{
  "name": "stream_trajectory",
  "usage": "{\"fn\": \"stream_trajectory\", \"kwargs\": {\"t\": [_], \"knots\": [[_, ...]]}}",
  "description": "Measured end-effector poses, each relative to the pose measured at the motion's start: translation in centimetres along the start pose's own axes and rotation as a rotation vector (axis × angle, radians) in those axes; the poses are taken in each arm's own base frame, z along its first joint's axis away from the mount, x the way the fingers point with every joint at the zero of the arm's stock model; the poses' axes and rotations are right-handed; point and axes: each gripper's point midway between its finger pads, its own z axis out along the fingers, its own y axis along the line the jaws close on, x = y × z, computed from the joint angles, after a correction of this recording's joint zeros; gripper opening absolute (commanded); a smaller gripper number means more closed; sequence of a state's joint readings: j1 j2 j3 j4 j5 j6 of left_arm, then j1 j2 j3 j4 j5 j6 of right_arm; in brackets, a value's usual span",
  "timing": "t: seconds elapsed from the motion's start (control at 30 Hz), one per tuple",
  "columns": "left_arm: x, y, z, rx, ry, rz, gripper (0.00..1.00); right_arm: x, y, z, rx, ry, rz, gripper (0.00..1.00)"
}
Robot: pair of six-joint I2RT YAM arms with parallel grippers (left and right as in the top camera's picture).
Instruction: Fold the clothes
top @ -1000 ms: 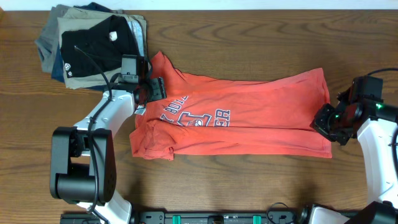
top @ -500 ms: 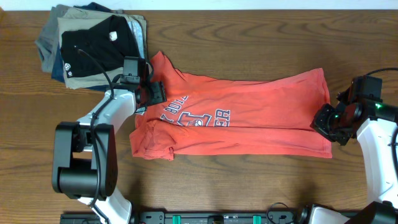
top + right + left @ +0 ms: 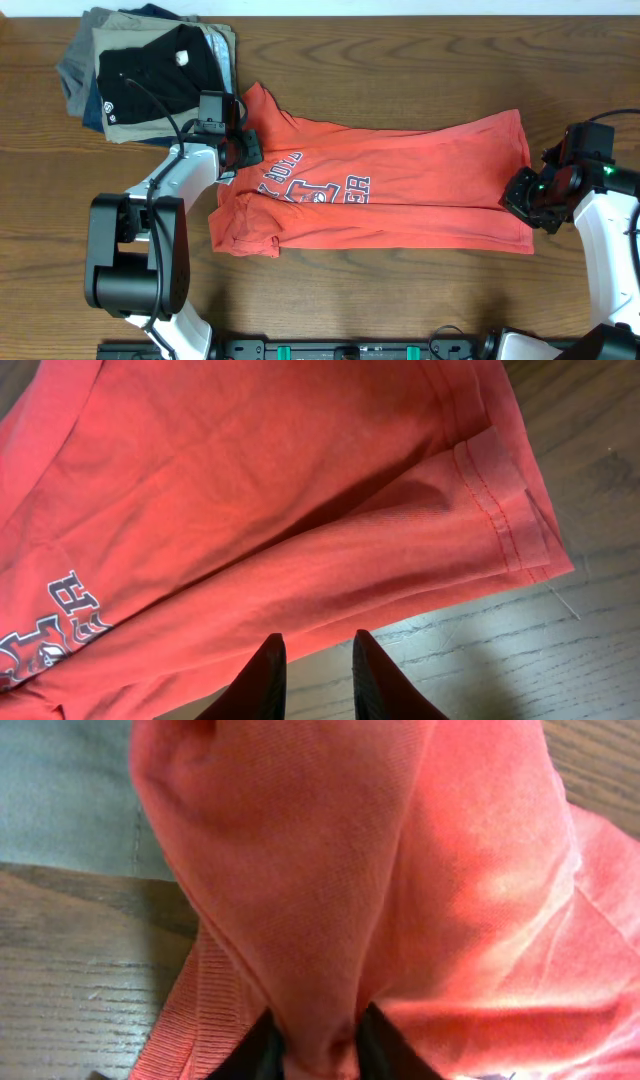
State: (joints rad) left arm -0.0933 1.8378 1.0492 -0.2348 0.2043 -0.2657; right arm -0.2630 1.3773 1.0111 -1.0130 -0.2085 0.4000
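One coral T-shirt (image 3: 420, 190) lies spread mid-worktop (image 3: 400, 300), its lettering partly lost in folds. Fabric fills the left wrist view, with the left end effector (image 3: 318, 1042) closing on a bunched fold. The right end effector (image 3: 315, 665) is slightly apart, empty, beside the shirt's edge. Folded garments (image 3: 150, 70) are piled back-left.

You're seeing coral-red T-shirt (image 3: 420, 190) cloth showing between the left pincer's (image 3: 320, 1040) black fingers (image 3: 256, 1055), with dark-and-white block lettering (image 3: 312, 188) just beside it. Beyond that pincer, a black garment (image 3: 150, 75) is topping khaki, grey and blue garments (image 3: 78, 75); the brown wood-grain table (image 3: 400, 290) is showing underneath.
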Motion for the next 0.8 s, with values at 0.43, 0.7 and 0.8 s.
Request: {"fn": "stream_trajectory", "kwargs": {"t": [0.43, 0.7, 0.8], "knots": [[-1.2, -1.4, -6.2, 0.024, -0.072, 0.012, 0.06, -1.3, 0.4, 0.0, -0.015, -0.055, -0.012, 0.22], [0.3, -1.1, -7.7, 0.007, -0.023, 0.004, 0.06, -1.7, 0.6, -0.1, -0.022, -0.071, -0.016, 0.24], [0.8, -1.0, -7.7, 0.001, -0.006, 0.002, 0.46, -1.7, 0.6, -0.1, -0.022, -0.071, -0.016, 0.24]]}}
